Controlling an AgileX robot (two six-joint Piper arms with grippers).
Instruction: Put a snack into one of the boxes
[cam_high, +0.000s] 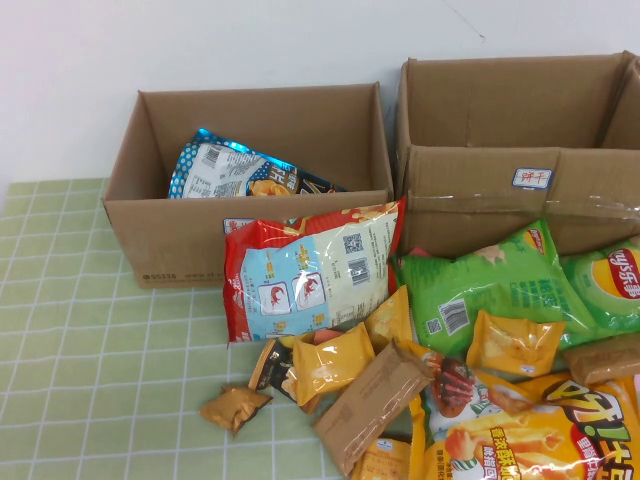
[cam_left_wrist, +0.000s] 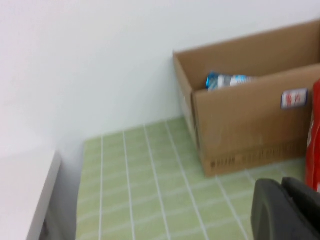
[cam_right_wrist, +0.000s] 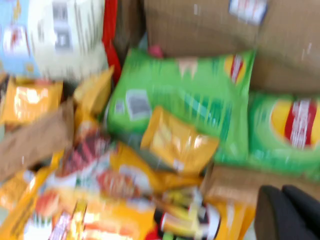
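The shiny blue foil chip bag (cam_high: 240, 170) lies inside the smaller brown cardboard box (cam_high: 180, 235) at the back left, its white back panel facing up. It also shows in the left wrist view (cam_left_wrist: 227, 80), peeking over the wall of the box (cam_left_wrist: 240, 130). My left gripper (cam_left_wrist: 282, 184) is shut and empty, high over the green tiled mat in front of and left of that box. My right gripper (cam_right_wrist: 282, 192) is shut and empty above the snack pile. Neither gripper shows in the high view.
A red bag with a pale blue panel (cam_high: 310, 270) leans on the small box's front. The larger taped box (cam_high: 480, 200) stands at the back right. Green chip bags (cam_high: 490, 285), yellow packets (cam_high: 330, 365) and a brown pack (cam_high: 375, 400) crowd the front right.
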